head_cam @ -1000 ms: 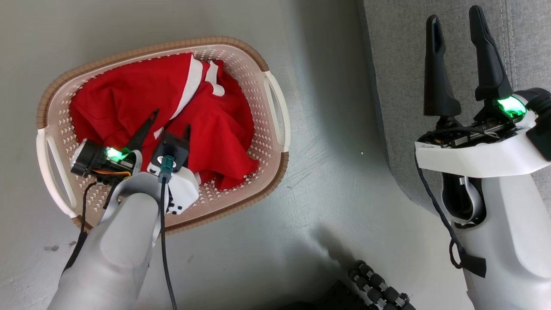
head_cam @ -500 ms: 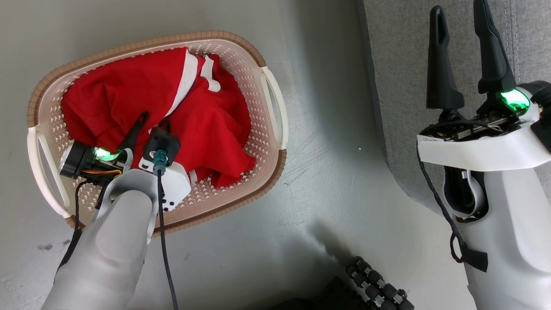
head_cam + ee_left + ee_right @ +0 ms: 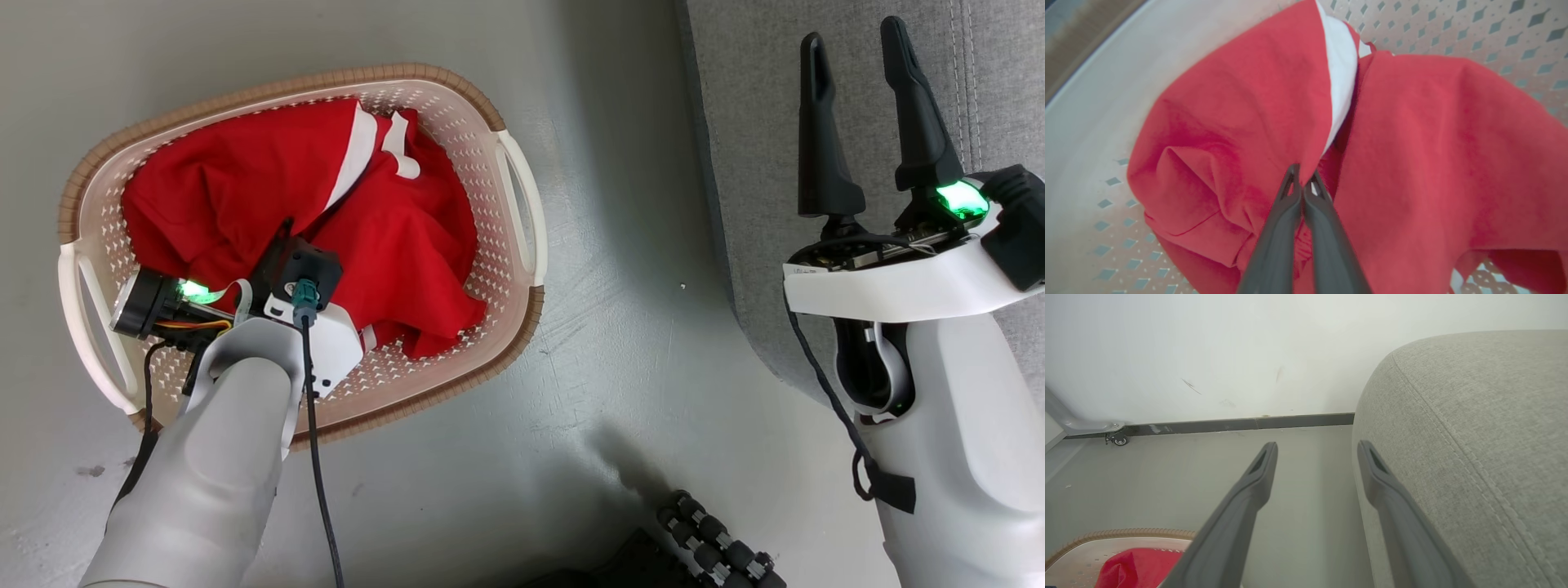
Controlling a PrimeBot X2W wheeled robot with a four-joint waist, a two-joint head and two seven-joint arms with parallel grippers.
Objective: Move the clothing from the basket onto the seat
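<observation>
The red clothing [image 3: 245,188] lies in a heap in the basket [image 3: 457,82], which sits on the grey floor [image 3: 620,245]. The left gripper [image 3: 1302,185] is down in the basket. Its two fingers are pressed together, with a fold of the red cloth pinched at the tips. The right gripper [image 3: 850,33] is up over the edge of the seat [image 3: 759,122], well away from the basket. Its fingers stand wide apart and hold nothing
</observation>
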